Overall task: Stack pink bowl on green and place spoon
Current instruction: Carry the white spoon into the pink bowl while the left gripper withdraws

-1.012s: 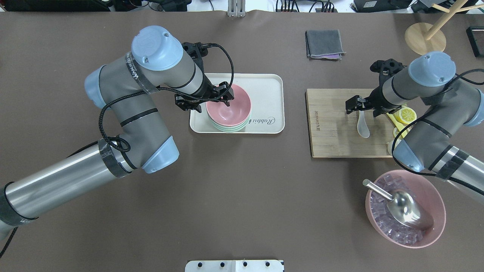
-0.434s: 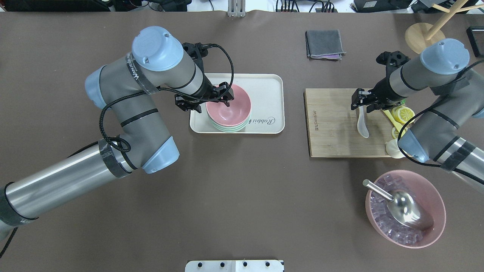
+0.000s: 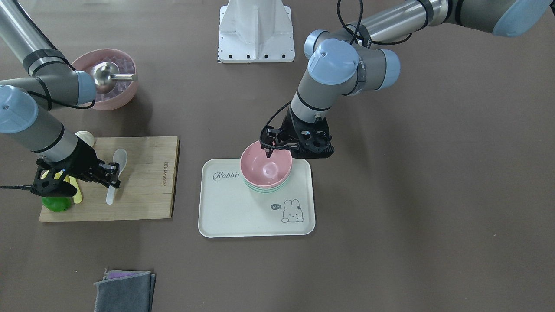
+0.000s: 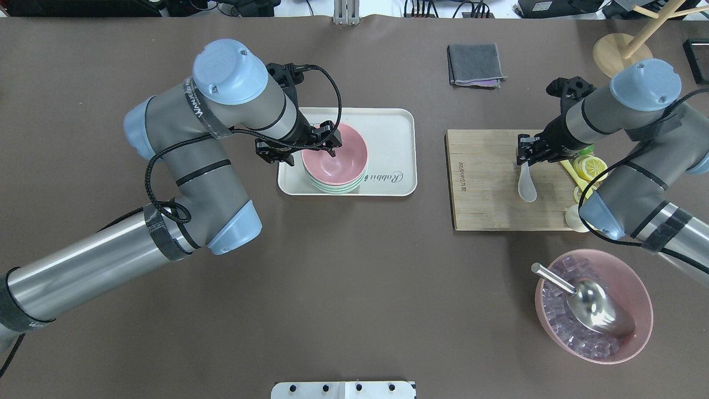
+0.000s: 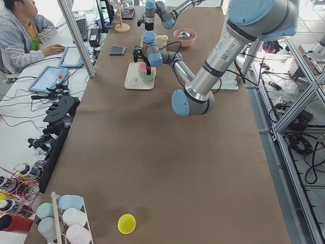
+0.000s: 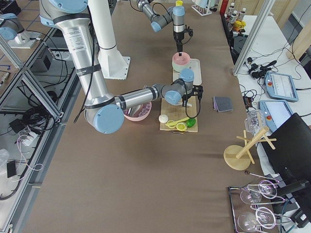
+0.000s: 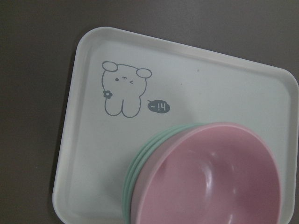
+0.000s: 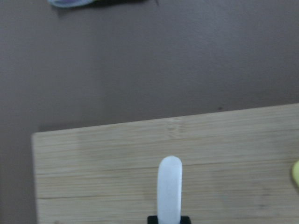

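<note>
The pink bowl [image 4: 335, 160] sits nested on the stack of green bowls [image 4: 332, 190] on the cream tray [image 4: 388, 133]. It also shows in the left wrist view [image 7: 215, 182]. My left gripper [image 4: 327, 138] hovers at the bowl's left rim; in the front view [image 3: 269, 149] its jaws look open, with one finger inside the rim. The white spoon [image 4: 527, 188] is just above the wooden cutting board [image 4: 487, 183]. My right gripper [image 4: 526, 151] is shut on its handle, whose end sticks out ahead in the right wrist view [image 8: 169, 186].
Lemon slices [image 4: 591, 166] and a lime [image 3: 56, 203] lie on the board's right side. A large pink bowl of ice with a metal scoop [image 4: 592, 305] stands near the right arm. A grey cloth [image 4: 475, 64] and a wooden stand [image 4: 623, 55] are at the far edge.
My right gripper has moved away from the robot and closed on the spoon's handle; the spoon shifted slightly left. The left arm and the bowls have barely moved.
</note>
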Robot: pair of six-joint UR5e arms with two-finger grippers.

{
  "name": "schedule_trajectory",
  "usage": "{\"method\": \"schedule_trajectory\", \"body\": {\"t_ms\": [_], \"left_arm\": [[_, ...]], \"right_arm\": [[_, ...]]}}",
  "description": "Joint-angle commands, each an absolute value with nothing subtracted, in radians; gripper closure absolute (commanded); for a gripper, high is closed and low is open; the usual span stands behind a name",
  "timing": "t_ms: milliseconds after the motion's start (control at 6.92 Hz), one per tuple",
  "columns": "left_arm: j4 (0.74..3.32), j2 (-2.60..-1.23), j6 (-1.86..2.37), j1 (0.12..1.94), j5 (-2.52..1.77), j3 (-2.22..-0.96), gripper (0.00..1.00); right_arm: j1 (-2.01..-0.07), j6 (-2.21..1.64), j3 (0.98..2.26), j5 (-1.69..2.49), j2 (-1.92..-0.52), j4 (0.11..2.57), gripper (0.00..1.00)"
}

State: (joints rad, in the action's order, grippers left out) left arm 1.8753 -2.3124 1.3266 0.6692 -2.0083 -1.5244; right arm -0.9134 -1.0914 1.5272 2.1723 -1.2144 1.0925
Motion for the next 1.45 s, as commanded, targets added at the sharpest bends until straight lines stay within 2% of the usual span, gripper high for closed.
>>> {"method": "schedule_trajectory", "body": {"t_ms": [0,145,434,578,723,867,1012,1157,1301], "left_arm": [[1.873,-2.106,1.255,0.676,-2.019,-1.750,0.16],[1.873,-2.020,1.141,0.690,-2.019,-1.816,0.16],[1.876,-1.996,1.123,0.710,-2.019,-1.813,0.16],[1.876,-1.994,1.123,0.712,-2.019,-1.815,0.16],[1.876,-1.994,1.124,0.712,-2.019,-1.816,0.15],[1.876,-1.993,1.124,0.712,-2.017,-1.818,0.15],[1.876,-1.993,1.124,0.715,-2.017,-1.818,0.15],[1.873,-1.984,1.102,0.736,-2.022,-1.816,0.15],[1.867,-1.939,0.984,0.773,-2.023,-1.816,0.15]], "right_arm": [[-0.875,-1.267,1.636,2.142,-0.995,1.381,1.00],[-0.792,-1.373,1.628,2.050,-0.906,1.393,1.00],[-0.708,-1.533,1.466,1.976,-0.681,1.396,1.00],[-0.680,-1.567,1.413,1.921,-0.639,1.388,1.00],[-0.680,-1.568,1.407,1.916,-0.643,1.387,0.86],[-0.670,-1.560,1.410,1.901,-0.655,1.387,0.01],[-0.672,-1.556,1.477,1.896,-0.699,1.388,0.00],[-0.707,-1.502,1.603,1.916,-0.832,1.391,0.00],[-0.818,-1.318,1.677,2.012,-0.962,1.397,0.00]]}}
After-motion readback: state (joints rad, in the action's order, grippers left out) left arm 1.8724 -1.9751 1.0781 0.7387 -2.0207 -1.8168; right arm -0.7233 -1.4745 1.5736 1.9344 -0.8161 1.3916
